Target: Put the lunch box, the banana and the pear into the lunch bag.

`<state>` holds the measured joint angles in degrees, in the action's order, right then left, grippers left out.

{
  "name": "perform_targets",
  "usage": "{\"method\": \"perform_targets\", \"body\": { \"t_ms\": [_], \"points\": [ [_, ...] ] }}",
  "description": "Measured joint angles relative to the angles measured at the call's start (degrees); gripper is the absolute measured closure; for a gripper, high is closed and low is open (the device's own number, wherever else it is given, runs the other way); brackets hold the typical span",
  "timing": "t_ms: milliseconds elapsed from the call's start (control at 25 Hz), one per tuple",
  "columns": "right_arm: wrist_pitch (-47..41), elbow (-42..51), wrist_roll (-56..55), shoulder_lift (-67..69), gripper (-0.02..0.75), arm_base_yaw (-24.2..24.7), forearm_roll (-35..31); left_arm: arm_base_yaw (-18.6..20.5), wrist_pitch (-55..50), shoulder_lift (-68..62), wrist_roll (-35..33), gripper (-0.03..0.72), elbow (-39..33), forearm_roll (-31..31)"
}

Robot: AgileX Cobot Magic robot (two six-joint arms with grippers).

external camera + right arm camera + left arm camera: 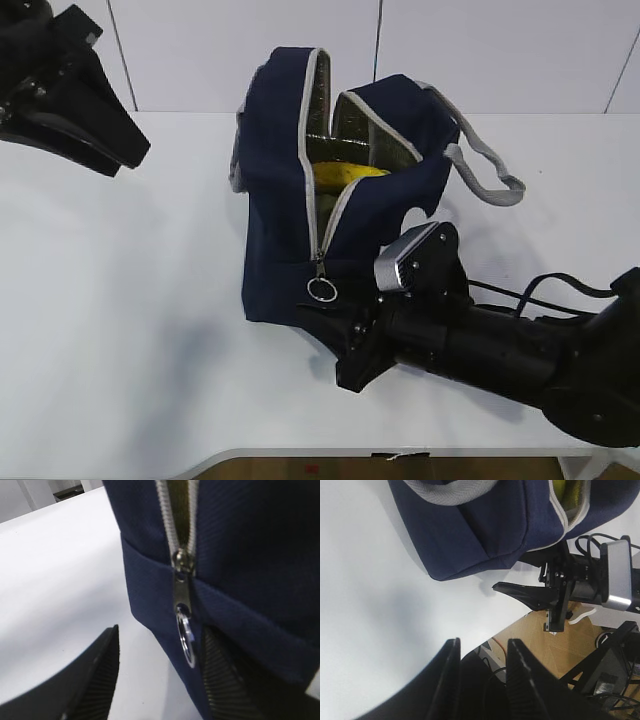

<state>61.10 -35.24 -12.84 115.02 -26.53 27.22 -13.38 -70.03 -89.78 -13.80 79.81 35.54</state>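
The navy lunch bag (290, 230) stands mid-table with its top unzipped, foil lining showing. The yellow banana (345, 174) lies inside it. The lunch box and the pear are out of view. My right gripper (325, 316) sits low at the bag's front corner, open. In the right wrist view the zipper's ring pull (186, 635) hangs between the fingers (102, 665), close to the right one, with a wide gap on the other side. My left gripper (483, 641) is open and empty, held back at the far left, away from the lunch bag (480, 525).
The left arm (65, 85) hovers over the table's far left corner. The right arm (500, 350) stretches along the front right. A grey handle (490, 170) hangs off the bag's right side. The table's front edge (300, 455) is close behind the right gripper.
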Motion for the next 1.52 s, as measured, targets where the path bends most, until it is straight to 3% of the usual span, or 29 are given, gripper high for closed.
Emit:
{"method": "perform_targets", "body": {
  "t_ms": [240, 760, 1320, 1520],
  "points": [
    [-1.12, -0.35, -0.22, 0.09, 0.325, 0.0, 0.28, 0.0, 0.0, 0.0, 0.0, 0.447, 0.0, 0.0],
    [-1.74, -0.59, -0.35, 0.09, 0.498, 0.0, 0.27, 0.0, 0.0, 0.0, 0.0, 0.447, 0.0, 0.0],
    [-2.78, -0.59, -0.41, 0.09, 0.612, 0.0, -2.56, 0.0, 0.0, 0.0, 0.0, 0.449, 0.0, 0.36],
    [-4.78, -0.59, -0.84, 0.09, 0.724, 0.0, -2.81, 0.0, 0.0, 0.0, 0.04, 0.45, 0.0, 0.49]
  ]
}}
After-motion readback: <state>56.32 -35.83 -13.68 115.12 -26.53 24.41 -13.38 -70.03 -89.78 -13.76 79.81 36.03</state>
